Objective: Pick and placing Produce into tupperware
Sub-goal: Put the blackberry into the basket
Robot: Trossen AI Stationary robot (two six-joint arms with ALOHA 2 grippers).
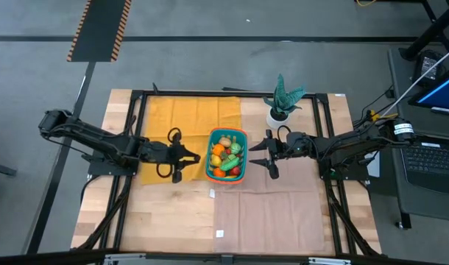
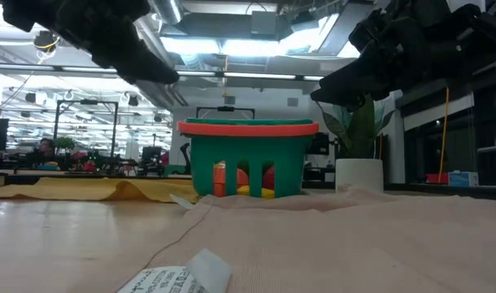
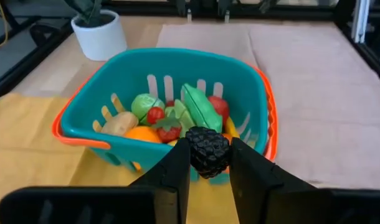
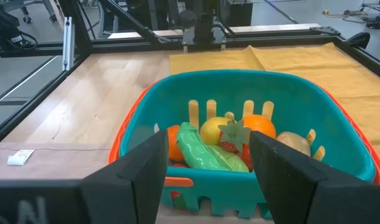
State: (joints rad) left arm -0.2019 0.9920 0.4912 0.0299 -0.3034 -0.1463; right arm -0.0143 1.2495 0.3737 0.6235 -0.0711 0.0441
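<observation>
Left claw (image 3: 209,163) closed on a small black bumpy toy berry (image 3: 208,149), pinched between the two dark fingers (image 3: 174,171), just outside the near rim of the teal basket (image 3: 90,127). Seen from above, poised at the basket's left side over the yellow cloth (image 1: 195,114).

Right claw (image 4: 205,165) spread apart, holding nothing, fingers (image 4: 137,168) framing the basket's opposite wall; from above, just off the basket's right side, over the tan cloth (image 1: 283,213).

Between the two claws, the teal slotted basket with orange rim (image 1: 244,151), upright on the tabletop (image 1: 165,213), straddling the edge where yellow cloth meets tan cloth. Inside, a heap of toy produce (image 1: 226,156): a green pea pod (image 3: 199,106), a pale green round piece (image 3: 144,104), a small red tomato (image 3: 156,115), an orange (image 3: 142,134), a tan potato-like piece (image 3: 118,123), plus a yellow round fruit (image 4: 215,129) beside a red piece with a green leafy cap (image 4: 235,134).

Beyond the basket on the right arm's side, near the tabletop's far edge, a green plant in a white pot (image 1: 282,107), apart from the basket. Small white paper tags (image 1: 213,193), one on the bare tabletop and one on the tan cloth, toward the front.
</observation>
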